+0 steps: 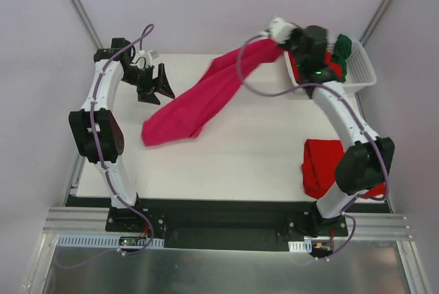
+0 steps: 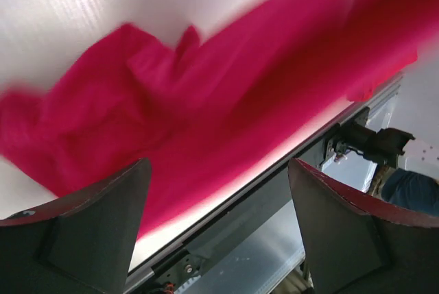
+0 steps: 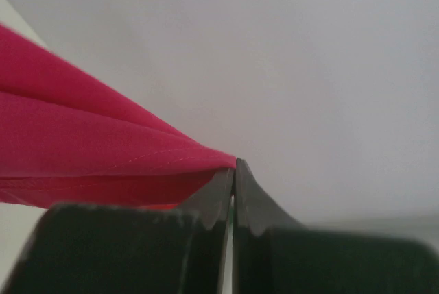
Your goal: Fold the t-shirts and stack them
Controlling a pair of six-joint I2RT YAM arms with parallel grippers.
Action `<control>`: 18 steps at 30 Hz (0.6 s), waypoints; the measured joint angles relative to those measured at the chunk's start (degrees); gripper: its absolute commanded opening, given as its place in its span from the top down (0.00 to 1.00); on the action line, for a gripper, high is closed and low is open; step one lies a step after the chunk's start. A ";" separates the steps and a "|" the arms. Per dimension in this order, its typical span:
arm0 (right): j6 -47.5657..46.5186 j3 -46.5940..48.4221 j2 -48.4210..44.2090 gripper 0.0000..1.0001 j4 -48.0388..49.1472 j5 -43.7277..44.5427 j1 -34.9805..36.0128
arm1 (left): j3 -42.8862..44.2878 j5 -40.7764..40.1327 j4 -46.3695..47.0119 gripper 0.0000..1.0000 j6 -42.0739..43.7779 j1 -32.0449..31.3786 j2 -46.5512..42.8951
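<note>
1. The right gripper (image 1: 282, 45) is clamped on one end of the pink shirt (image 1: 199, 102); in the right wrist view its jaws meet on a pinch of that cloth (image 3: 82, 150) at the fingertips (image 3: 234, 165).
2. That grip sits by the table's (image 1: 240, 164) far edge, just left of the basket (image 1: 363, 78); the held end is off the surface.
3. From there the pink shirt runs as a long band slantwise toward the left edge; its low end lies bunched on the table, about midway between the far and near edges.
4. The left gripper (image 1: 156, 94) hangs near the far left corner, just left of the band; its jaws stand wide apart and hold nothing; in the left wrist view the blurred pink shirt (image 2: 226, 102) fills the space beyond the two fingers (image 2: 103, 225).
5. A red shirt (image 1: 322, 164) lies at the near right corner, partly hidden by the right arm (image 1: 343, 123).
6. The basket stands at the far right corner; a green shirt (image 1: 341, 47) and some red cloth (image 1: 334, 68) show inside it.
</note>
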 measured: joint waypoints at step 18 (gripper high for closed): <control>-0.48 4.02 -14.64 0.99 -15.28 3.50 -10.43 | 0.09 0.37 -0.13 0.16 1.11 -4.17 -0.04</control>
